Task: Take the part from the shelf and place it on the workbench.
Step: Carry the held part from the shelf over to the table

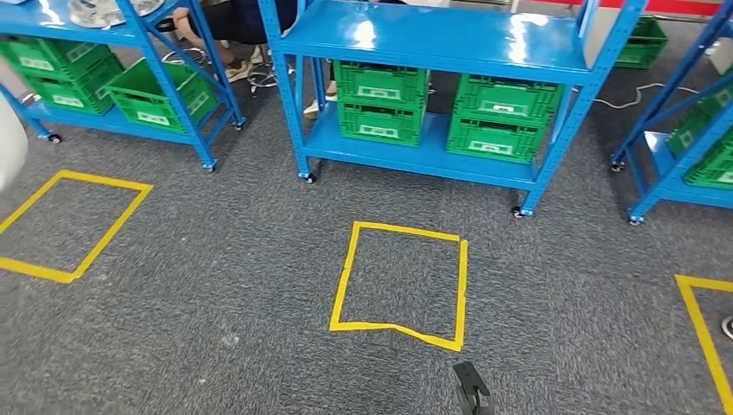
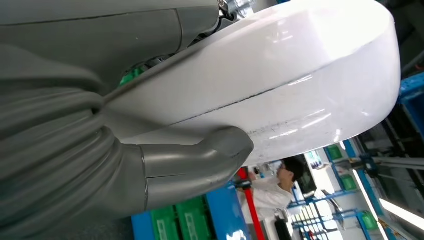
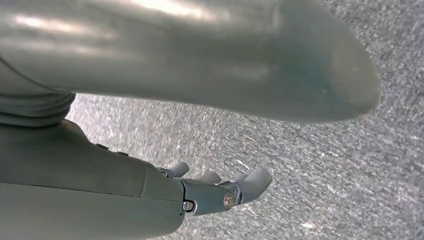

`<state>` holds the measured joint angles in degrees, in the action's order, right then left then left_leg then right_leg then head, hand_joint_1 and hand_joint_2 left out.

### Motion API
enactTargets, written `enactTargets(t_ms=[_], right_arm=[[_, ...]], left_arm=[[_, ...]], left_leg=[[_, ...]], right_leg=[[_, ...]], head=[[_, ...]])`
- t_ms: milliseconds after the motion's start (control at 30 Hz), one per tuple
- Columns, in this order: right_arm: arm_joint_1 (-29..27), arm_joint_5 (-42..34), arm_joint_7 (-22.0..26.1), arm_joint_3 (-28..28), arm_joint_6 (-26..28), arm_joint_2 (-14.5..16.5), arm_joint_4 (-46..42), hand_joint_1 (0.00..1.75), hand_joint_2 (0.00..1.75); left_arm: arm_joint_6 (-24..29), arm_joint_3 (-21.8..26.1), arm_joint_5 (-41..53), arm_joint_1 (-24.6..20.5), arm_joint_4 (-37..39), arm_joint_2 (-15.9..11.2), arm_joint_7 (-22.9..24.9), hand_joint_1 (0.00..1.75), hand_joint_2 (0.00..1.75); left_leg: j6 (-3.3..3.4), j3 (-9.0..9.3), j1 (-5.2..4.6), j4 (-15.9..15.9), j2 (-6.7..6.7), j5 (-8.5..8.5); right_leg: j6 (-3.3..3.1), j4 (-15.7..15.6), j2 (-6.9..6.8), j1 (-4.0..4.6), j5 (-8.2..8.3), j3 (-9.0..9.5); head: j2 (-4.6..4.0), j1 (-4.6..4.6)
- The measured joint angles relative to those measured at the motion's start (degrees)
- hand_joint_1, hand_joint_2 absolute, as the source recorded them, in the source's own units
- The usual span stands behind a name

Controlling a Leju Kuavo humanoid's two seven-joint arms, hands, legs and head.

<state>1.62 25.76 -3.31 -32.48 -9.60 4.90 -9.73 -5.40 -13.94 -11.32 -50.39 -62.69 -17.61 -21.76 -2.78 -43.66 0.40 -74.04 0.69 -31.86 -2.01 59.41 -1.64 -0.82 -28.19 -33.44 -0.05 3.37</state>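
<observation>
We have the part [image 2: 280, 75], a broad, glossy white disc-like piece, already off the shelf and held in our left hand [image 2: 125, 165]; the left wrist view shows the thick grey thumb [image 2: 210, 155] pressed against its rim, while the other fingers are hidden behind it, so we cannot tell how they lie. In the head view a pale edge at the far left [image 1: 9, 143] is probably that same part. Our right hand [image 3: 220, 192] hangs over the grey carpet [image 3: 325, 175], fingers loosely apart, holding nothing.

We judge the step in hand to be the carry. The workbench is not visible from here, so we need to turn until we find it before we walk. Ahead stand blue shelves [image 1: 432, 43] with green crates [image 1: 380, 99], and a yellow tape square [image 1: 402, 285] marks the floor. The part is smooth and wide, so we keep the thumb firm, hold the disc level, turn slowly, and keep its edge well apart from the shelf posts.
</observation>
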Motion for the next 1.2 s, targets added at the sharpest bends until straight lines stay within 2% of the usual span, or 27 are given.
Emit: enactTargets(t_ms=[33,67,100,167,233,300,333,400,433,467,500,533,567,600,633,700,767,833,867,933,967,1000,1033,1067,1100,1133,1200], right_arm=[[0.0,0.0,0.0,0.0,0.0,0.0,0.0,0.0,0.0],[0.0,0.1,0.0,0.0,0.0,0.0,0.0,0.0,0.0],[0.0,0.1,0.0,0.0,0.0,0.0,0.0,0.0,0.0],[0.1,0.1,0.0,0.0,0.0,0.0,0.0,0.0,0.0],[0.2,0.1,-0.1,0.0,0.0,0.0,0.0,0.0,0.0],[0.2,0.2,-0.2,0.0,0.1,0.0,0.0,0.0,0.0],[0.3,0.2,-0.2,0.0,0.1,0.0,0.0,0.0,0.0],[0.4,0.3,-0.4,0.0,0.1,0.0,0.0,0.0,0.0],[0.4,0.4,-0.4,0.0,0.1,0.0,0.0,0.0,0.0],[0.3,0.4,-0.5,0.0,0.1,0.1,0.0,0.0,0.0],[0.2,0.5,-0.7,0.0,0.1,0.1,0.0,0.0,0.0],[0.1,0.5,-0.7,0.0,0.1,0.1,0.0,0.0,0.0],[0.0,0.5,-0.7,0.0,0.2,0.1,0.0,0.0,0.0],[0.1,0.6,-0.7,0.0,0.2,0.1,0.0,0.0,0.0],[0.1,0.6,-0.7,0.0,0.2,0.1,0.0,0.0,0.0],[0.2,0.7,-0.6,0.0,0.2,0.0,0.0,0.0,0.0],[0.3,1.0,-0.7,0.0,0.2,0.0,0.0,0.0,0.0],[0.4,1.4,-0.9,0.0,0.2,0.1,0.0,0.0,0.0],[0.4,1.6,-0.9,0.0,0.2,0.1,0.0,0.0,0.0],[0.4,1.9,-0.8,0.0,0.3,0.2,0.0,0.0,0.0],[0.3,1.9,-0.8,0.0,0.3,0.2,0.0,0.0,0.0],[0.2,2.0,-0.8,0.0,0.3,0.2,0.0,0.0,0.0],[0.2,2.0,-0.8,0.0,0.3,0.2,0.0,0.0,0.0],[0.2,2.1,-0.8,0.0,0.3,0.2,0.0,0.0,0.0],[0.2,2.3,-0.7,0.0,0.3,0.2,0.0,0.0,0.0],[0.3,2.6,-0.6,0.0,0.3,0.3,0.0,0.0,0.0],[0.3,3.2,-0.3,0.1,0.3,0.3,0.0,0.0,0.0]], left_arm=[[0.0,0.0,0.0,0.4,0.0,0.0,0.0,1.75,1.75],[0.0,0.0,0.0,0.7,-0.1,-0.1,0.0,1.75,1.75],[0.0,0.0,0.0,0.9,-0.3,-0.1,0.0,1.75,1.75],[0.0,0.0,0.0,0.9,-0.7,-0.2,0.0,1.75,1.75],[0.0,0.0,0.0,0.9,-1.1,-0.2,0.0,1.75,1.75],[0.0,0.0,0.0,1.0,-1.3,-0.4,0.1,1.75,1.75],[0.0,0.0,0.0,1.0,-1.4,-0.5,0.1,1.75,1.75],[-0.1,0.0,0.0,0.7,-1.5,-0.6,0.1,1.75,1.75],[-0.1,0.0,0.0,0.6,-1.5,-0.5,0.2,1.75,1.75],[-0.2,0.0,0.0,0.4,-1.5,-0.4,0.2,1.75,1.75],[-0.3,0.0,0.1,0.4,-1.4,-0.3,0.2,1.75,1.75],[-0.3,0.0,0.1,0.4,-1.3,-0.1,0.3,1.75,1.75],[-0.4,0.0,0.1,0.4,-1.2,-0.1,0.3,1.75,1.75],[-0.5,0.0,0.2,0.4,-1.1,-0.1,0.4,1.75,1.75],[-0.6,0.0,0.2,0.3,-1.0,0.0,0.4,1.75,1.75],[-0.6,0.0,0.2,0.1,-0.9,0.0,0.3,1.75,1.75],[-0.6,0.0,0.2,0.0,-0.8,-0.2,0.2,1.75,1.75],[-0.7,0.0,0.1,0.2,-0.9,-0.9,0.0,1.75,1.75],[-0.9,0.2,-0.1,0.3,-0.9,-1.5,-0.1,1.75,1.75],[-1.1,0.4,-0.4,0.4,-0.9,-2.4,-0.3,1.75,1.75],[-1.2,0.6,-0.5,0.4,-0.9,-2.7,-0.4,1.75,1.75],[-1.3,0.6,-0.6,0.6,-0.9,-2.7,-0.4,1.75,1.75],[-1.3,0.6,-0.6,0.9,-0.9,-2.8,-0.4,1.75,1.75],[-1.4,0.6,-0.6,1.2,-0.9,-2.9,-0.4,1.75,1.75],[-1.3,0.6,-0.6,1.5,-1.0,-3.0,-0.4,1.75,1.75],[-1.0,0.8,-0.6,1.9,-1.2,-3.1,-0.4,1.75,1.75],[-0.6,1.3,-0.6,2.8,-2.1,-3.4,-0.4,1.75,1.75]], left_leg=[[-0.01,-0.52,0.01,-1.3,-0.08,-0.05],[0.04,0.08,0.01,-0.3,-0.18,0.91],[0.17,1.8,-0.01,2.8,-0.53,2.59],[0.68,6.26,-0.37,10.8,-3.09,5.44],[1.44,8.35,-0.78,14.8,-4.73,6.17],[2.16,8.19,-0.89,15.0,-3.49,6.23],[2.46,8.18,-0.81,15.1,-2.86,6.37],[3.03,8.25,-0.51,15.4,-1.6,6.65],[3.23,8.26,-0.37,15.5,-1.03,6.73],[3.37,8.22,-0.36,15.5,-0.32,6.74],[3.45,8.17,-0.38,15.4,0.41,6.74],[3.48,8.13,-0.41,15.4,1.22,6.73],[3.48,8.1,-0.42,15.3,2.09,6.74],[3.45,8.09,-0.42,15.2,2.88,6.75],[3.4,8.09,-0.41,15.1,3.65,6.77],[3.02,7.93,-0.43,15.0,4.95,6.82],[2.28,7.63,-0.29,15.1,6.15,7.02],[1.45,7.41,-0.11,15.5,7.3,7.38],[1.14,7.2,-0.19,15.3,6.85,7.26],[0.66,5.55,-0.42,12.1,3.76,5.27],[0.43,3.97,-0.45,8.7,1.79,3.45],[0.21,2.14,-0.35,4.8,0.6,1.62],[0.02,0.46,-0.22,1.4,0.07,0.26],[-0.09,-0.5,-0.09,-0.7,-0.1,-0.2],[-0.15,-0.32,0.01,-0.5,-0.21,0.42],[-0.16,1.02,0.09,1.8,-0.51,1.93],[0.06,5.58,-0.12,9.9,-2.59,5.28]], right_leg=[[-0.02,0.0,-0.68,0.01,-0.04,-0.01],[-0.01,0.0,-1.37,0.02,-0.08,0.02],[0.07,0.0,-2.08,0.04,-0.16,0.09],[0.44,0.1,-3.38,0.31,-0.45,0.33],[0.97,0.1,-4.51,0.68,-0.73,0.55],[1.51,0.0,-5.73,0.83,-0.88,0.82],[1.86,0.1,-5.48,0.76,-1.08,0.89],[2.48,2.7,-2.52,0.51,-2.87,-0.11],[2.68,5.5,-0.58,0.4,-4.42,-1.4],[2.74,9.4,0.68,0.39,-6.25,-3.26],[2.75,13.1,1.14,0.43,-7.66,-5.14],[2.69,15.6,1.3,0.47,-8.13,-6.54],[2.55,16.2,1.43,0.51,-7.56,-7.12],[2.35,14.3,1.65,0.52,-5.9,-6.5],[2.11,10.7,2.2,0.51,-3.66,-5.01],[1.72,3.3,4.79,0.42,-0.73,-1.73],[1.45,0.5,6.0,0.51,-0.25,-0.44],[0.89,0.1,4.55,0.59,0.04,-0.15],[0.5,-0.3,3.91,0.52,0.25,0.05],[-0.2,-0.9,2.57,0.3,0.6,0.36],[-0.45,-0.9,1.9,0.41,0.58,0.43],[-0.62,-0.9,1.18,0.5,0.51,0.44],[-0.71,-0.9,0.37,0.57,0.42,0.45],[-0.74,-0.9,-0.41,0.62,0.33,0.45],[-0.72,-0.9,-1.17,0.64,0.23,0.49],[-0.64,-0.8,-1.92,0.66,0.08,0.59],[-0.32,-0.7,-3.11,0.77,-0.36,0.93]], head=[[0.0,-0.01],[0.01,-0.01],[0.0,-0.01],[-0.01,-0.02],[-0.01,0.01],[-0.01,0.07],[-0.01,0.09],[-0.01,0.19],[0.0,0.25],[0.0,0.3],[0.01,0.34],[0.01,0.34],[0.01,0.36],[0.0,0.37],[-0.01,0.38],[-0.01,0.36],[-0.01,0.34],[-0.01,0.35],[-0.01,0.26],[-0.01,-0.12],[-0.01,-0.33],[-0.01,-0.44],[-0.01,-0.45],[-0.01,-0.45],[-0.01,-0.44],[-0.01,-0.45],[-0.01,-0.45]])
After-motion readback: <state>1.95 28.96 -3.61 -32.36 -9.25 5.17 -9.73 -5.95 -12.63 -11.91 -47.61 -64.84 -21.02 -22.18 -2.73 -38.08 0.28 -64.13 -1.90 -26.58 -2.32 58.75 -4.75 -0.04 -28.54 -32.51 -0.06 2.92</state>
